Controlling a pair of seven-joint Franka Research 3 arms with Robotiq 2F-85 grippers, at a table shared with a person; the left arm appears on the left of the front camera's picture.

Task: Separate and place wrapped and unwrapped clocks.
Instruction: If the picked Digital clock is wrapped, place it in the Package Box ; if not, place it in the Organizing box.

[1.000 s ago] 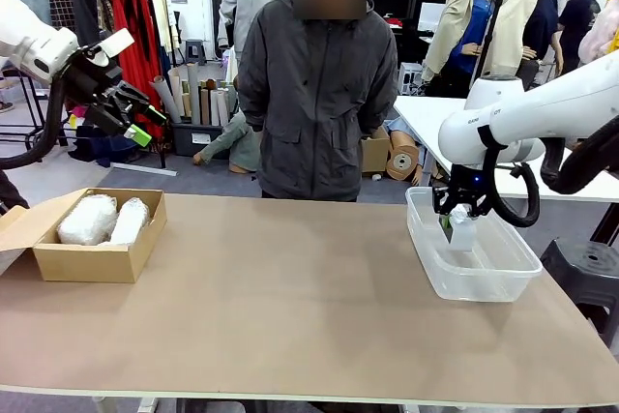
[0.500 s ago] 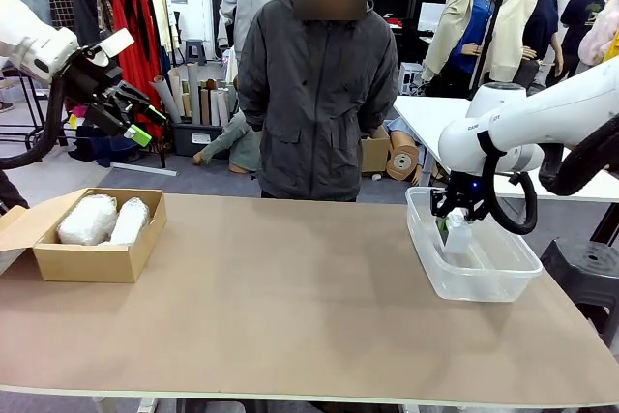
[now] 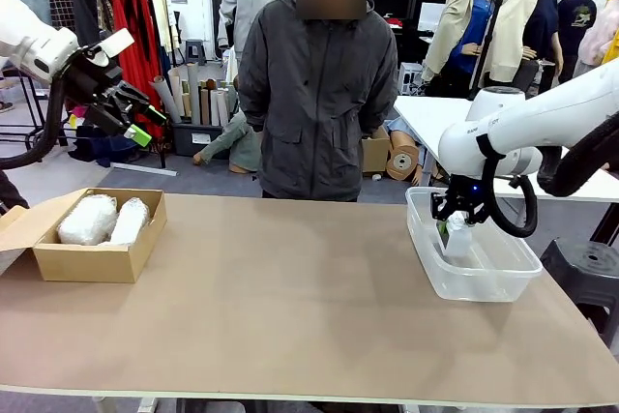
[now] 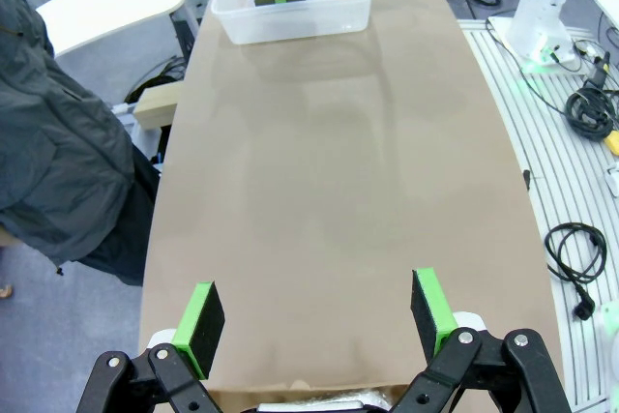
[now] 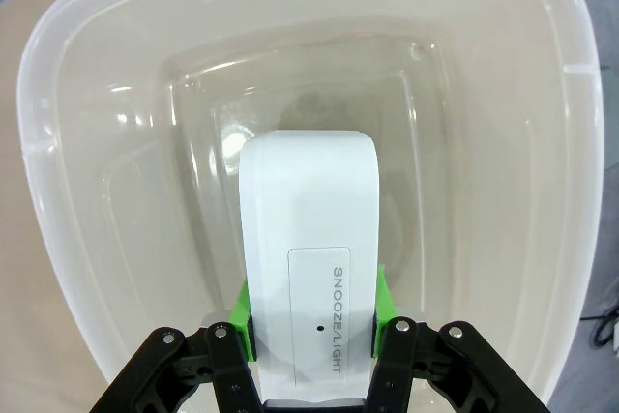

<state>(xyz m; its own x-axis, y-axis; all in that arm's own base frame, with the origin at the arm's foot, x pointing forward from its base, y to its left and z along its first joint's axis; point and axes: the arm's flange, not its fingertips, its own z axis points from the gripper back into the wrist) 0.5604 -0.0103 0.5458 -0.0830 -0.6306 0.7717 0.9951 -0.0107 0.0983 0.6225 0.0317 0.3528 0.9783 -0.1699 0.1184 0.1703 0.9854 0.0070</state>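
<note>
Your right gripper (image 5: 311,321) is pinching the bare clock (image 5: 309,273), green pads against its two sides, inside the clear tub (image 3: 426,249) at the table's 3 o'clock end. Over the last second it has drifted slightly lower; whether the clock touches the floor yet is hard to judge. That suggests the unwrapped one is nearly placed. Both wrapped bundles (image 3: 102,220) lie side by side in the cardboard box (image 3: 92,263) at 9 o'clock. Your left gripper (image 3: 131,113) hangs spread wide above that box, holding nothing.
</note>
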